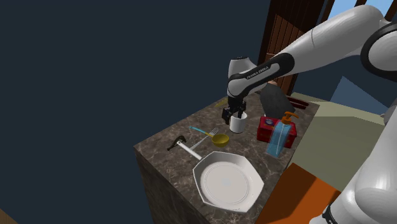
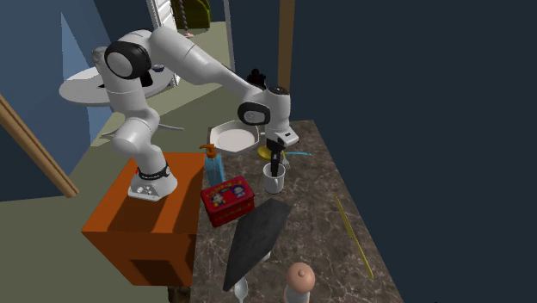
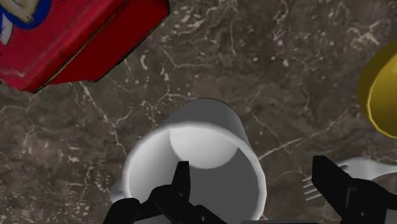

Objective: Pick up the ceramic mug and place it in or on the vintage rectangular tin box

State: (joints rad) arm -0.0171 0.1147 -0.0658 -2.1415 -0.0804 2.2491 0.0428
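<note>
The white mug (image 3: 191, 156) stands upright on the marble surface (image 1: 167, 167), well in from every edge; the arm hangs directly over it. The black jaws are spread wide and hold nothing; one finger (image 3: 181, 186) reaches down inside the mug's mouth, the other (image 3: 335, 184) stands outside its wall, so the wall lies between them; contact cannot be told.

Adjacent items: the red tin box (image 2: 227, 199) lies near the mug, apart from it, with bare marble between; a blue bottle (image 2: 212, 165) with an orange top stands just beside the tin box on the stand's side; a dark slab (image 2: 256, 239) lies past the tin box. On the mug's other side sit a yellow bowl (image 1: 220, 139) and a fork (image 3: 316, 185), the fork just beside the outer finger; an eight-sided white plate (image 1: 228, 181) lies beyond them.

Edges and room: the tin box sits close to the surface's edge nearest the orange stand (image 2: 142, 219); its top is uncovered. In the second exterior view, the marble to the right of the mug is open, bearing a thin yellow stick (image 2: 353, 234) near that edge.
</note>
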